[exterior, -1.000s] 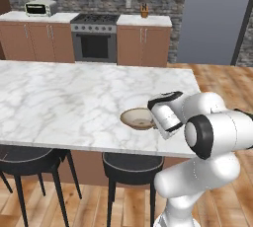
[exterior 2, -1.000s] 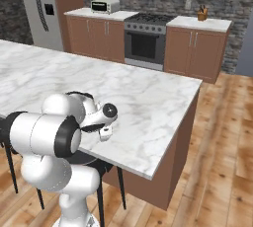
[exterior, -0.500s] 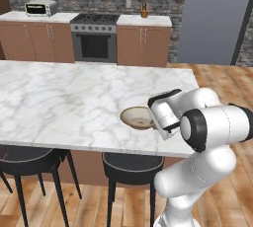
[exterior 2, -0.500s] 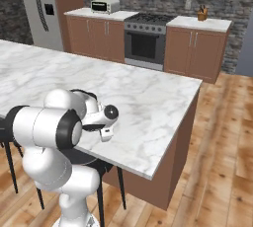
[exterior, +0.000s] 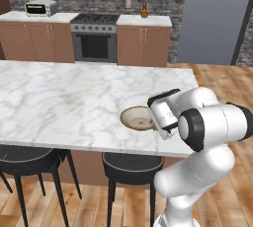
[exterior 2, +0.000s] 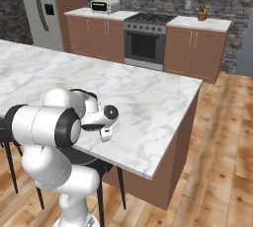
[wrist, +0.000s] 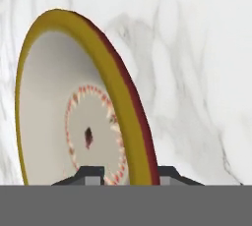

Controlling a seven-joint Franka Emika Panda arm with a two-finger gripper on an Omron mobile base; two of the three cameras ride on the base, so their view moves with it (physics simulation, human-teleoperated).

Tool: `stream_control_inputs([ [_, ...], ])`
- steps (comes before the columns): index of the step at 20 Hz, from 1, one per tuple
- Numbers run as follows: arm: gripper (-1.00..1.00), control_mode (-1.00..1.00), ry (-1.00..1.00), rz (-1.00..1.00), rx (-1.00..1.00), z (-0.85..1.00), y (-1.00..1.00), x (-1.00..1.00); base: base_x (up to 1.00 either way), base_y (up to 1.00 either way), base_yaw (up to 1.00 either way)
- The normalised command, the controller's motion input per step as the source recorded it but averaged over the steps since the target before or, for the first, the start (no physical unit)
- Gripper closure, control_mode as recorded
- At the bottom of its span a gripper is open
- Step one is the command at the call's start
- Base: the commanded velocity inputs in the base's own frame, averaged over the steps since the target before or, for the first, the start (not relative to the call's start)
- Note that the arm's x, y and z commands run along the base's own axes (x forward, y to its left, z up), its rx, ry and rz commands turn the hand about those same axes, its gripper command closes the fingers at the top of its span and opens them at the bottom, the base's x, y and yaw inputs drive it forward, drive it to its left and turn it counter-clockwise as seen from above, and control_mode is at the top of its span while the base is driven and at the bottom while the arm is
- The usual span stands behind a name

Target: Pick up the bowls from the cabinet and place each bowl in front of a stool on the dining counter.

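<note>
Already the beige-tan bowl (exterior: 137,118) sits on the dining counter (exterior: 59,97) above a stool (exterior: 132,162) — one placement looks nearly done. From the right, the arm hides it. Up close, the gripper (wrist: 124,174) straddles the rim; pinching or loosened, I cannot tell.

A stainless range (exterior: 94,38) with a dark oven door stands between brown base cabinets (exterior: 144,46) along a stone-tiled back wall; a toaster oven (exterior: 41,8) and a knife block (exterior: 144,11) sit on the white worktops. Two black stools (exterior: 132,164) stand on the wood floor (exterior 2: 217,137). A grey refrigerator (exterior 2: 38,10) stands beside the cabinets.
</note>
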Motion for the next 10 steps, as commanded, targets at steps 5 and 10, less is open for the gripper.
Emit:
stream_control_inputs([
  [5, -1.00, -1.00, 0.00, 0.00, 0.00, 0.00, 0.00, 0.00, 0.00, 0.00, 0.00],
  [10, -1.00, -1.00, 0.00, 0.03, -0.03, 0.22, 0.00, -0.07, 0.00, 0.00, 0.00],
])
